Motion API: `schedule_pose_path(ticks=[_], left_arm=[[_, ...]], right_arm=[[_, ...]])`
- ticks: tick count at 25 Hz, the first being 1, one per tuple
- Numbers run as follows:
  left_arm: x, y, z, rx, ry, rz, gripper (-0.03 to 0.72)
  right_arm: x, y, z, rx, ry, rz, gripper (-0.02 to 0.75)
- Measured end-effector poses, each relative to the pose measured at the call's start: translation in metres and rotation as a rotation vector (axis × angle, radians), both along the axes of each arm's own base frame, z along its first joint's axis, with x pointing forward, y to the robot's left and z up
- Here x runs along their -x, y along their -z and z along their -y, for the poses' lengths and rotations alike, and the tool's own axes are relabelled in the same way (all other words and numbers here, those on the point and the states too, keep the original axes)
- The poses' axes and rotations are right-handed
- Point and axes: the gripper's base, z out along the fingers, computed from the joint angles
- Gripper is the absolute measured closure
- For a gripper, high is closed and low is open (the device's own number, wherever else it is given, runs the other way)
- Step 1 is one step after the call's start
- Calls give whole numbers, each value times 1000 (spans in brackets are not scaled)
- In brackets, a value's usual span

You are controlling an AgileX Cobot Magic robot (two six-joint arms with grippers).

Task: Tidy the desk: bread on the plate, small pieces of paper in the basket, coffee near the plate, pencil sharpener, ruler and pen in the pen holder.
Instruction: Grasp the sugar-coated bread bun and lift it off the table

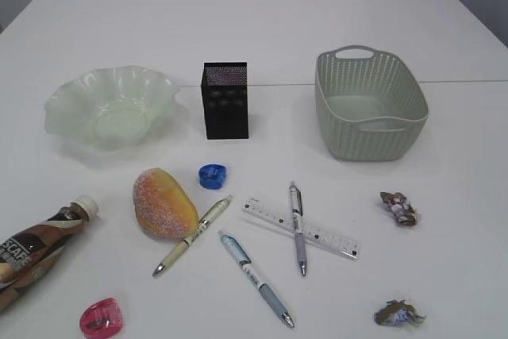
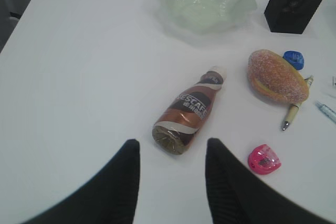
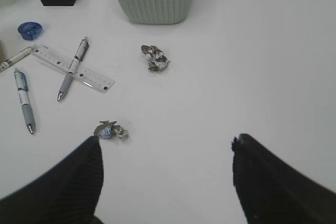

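Both grippers have their fingers apart and hold nothing: the left gripper [image 2: 172,153] hangs in front of the coffee bottle [image 2: 190,112], the right gripper [image 3: 167,156] wide over bare table [image 1: 238,21] near one paper ball [image 3: 111,130]. Left to right lie one glass plate [image 1: 111,105], one bread [image 1: 163,202], two sharpeners, pink [image 1: 101,317] and blue [image 1: 212,175], one black pen holder [image 1: 225,100], three pens, one ruler [image 1: 300,227], one basket [image 1: 369,105], two paper balls. The bottle's bottom is cut off in the outside view.

- The coffee bottle [image 2: 190,113], lying on its side near the bread [image 2: 276,75], reads "NESCAFÉ" on its brown label.
- The ruler's [image 1: 301,227] markings are too small to read.
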Motion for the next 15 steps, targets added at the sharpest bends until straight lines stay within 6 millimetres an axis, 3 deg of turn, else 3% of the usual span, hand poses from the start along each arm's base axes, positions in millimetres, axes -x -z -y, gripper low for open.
schedule_pose_path(ticks=[15], left_arm=[[0,0,2,19,13,0,381]], right_arm=[[0,0,0,0,0,0,173]])
